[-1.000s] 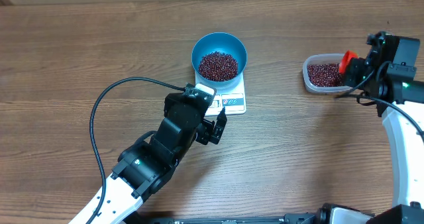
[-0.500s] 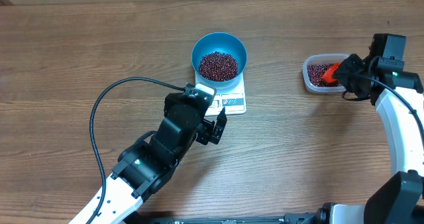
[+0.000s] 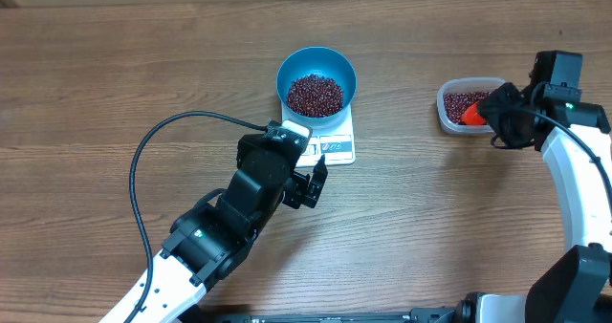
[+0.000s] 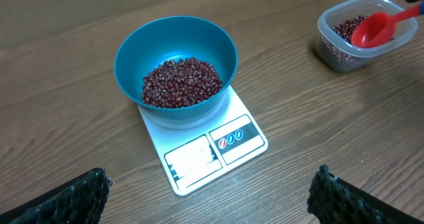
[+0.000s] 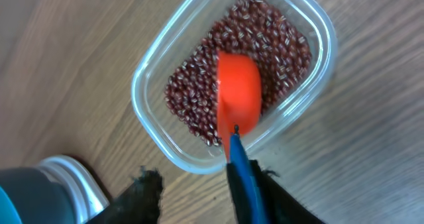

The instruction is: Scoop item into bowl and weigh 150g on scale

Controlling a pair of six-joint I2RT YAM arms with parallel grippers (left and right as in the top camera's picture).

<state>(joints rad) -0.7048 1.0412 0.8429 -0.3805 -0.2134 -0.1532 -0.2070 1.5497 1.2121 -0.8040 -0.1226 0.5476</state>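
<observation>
The blue bowl stands on the white scale and holds a pile of red-brown beans. More beans fill a clear tub at the right. A red scoop with a blue handle lies bowl-down in that tub. My right gripper is at the tub's near edge with jaws apart; the handle leans on the right finger and the left finger is clear of it. My left gripper hovers wide open just in front of the scale, holding nothing.
The tub sits about a bowl's width to the right of the scale. A black cable loops over the table left of my left arm. Bare wooden table lies between the bowl and the tub.
My right gripper swung the scoop down into the tub and its jaws opened off the handle. The left arm, bowl and scale have not moved.
</observation>
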